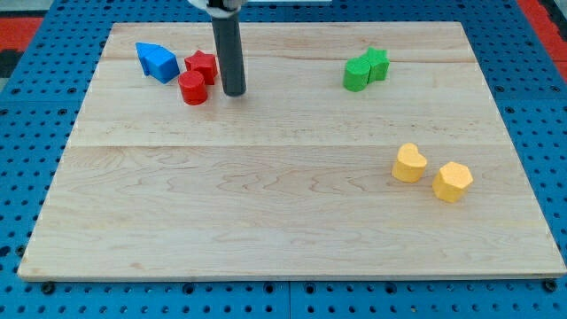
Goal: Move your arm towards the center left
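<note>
Nearest the view's bottom runs the front edge of the wooden board [292, 266], pale planks lying on a blue pegboard table [27, 177] dotted with holes. Toward the view's lower right sit two yellow blocks: a yellow heart-like block [408, 163] and, just beside it to the right and a little lower, a yellow hexagonal block [452, 181]; they are close but a sliver of board shows between them.

Up at the view's top right are two green blocks touching each other, a green cylinder [356, 74] in front and a green star block [376, 64] behind it to the right.

At the view's top left sits a cluster: a blue wedge-like block touching a blue cube, then a red star block [202, 66] just beside it, and a red cylinder [193, 89] touching the star's lower edge.

The dark rod comes down from the view's top, and my tip [234, 92] rests on the board just to the right of the red cylinder, near it but apart. The arm carries no pincer, only this rod, so nothing is clamped. The centre left of the board lies below and to the left of my tip
</note>
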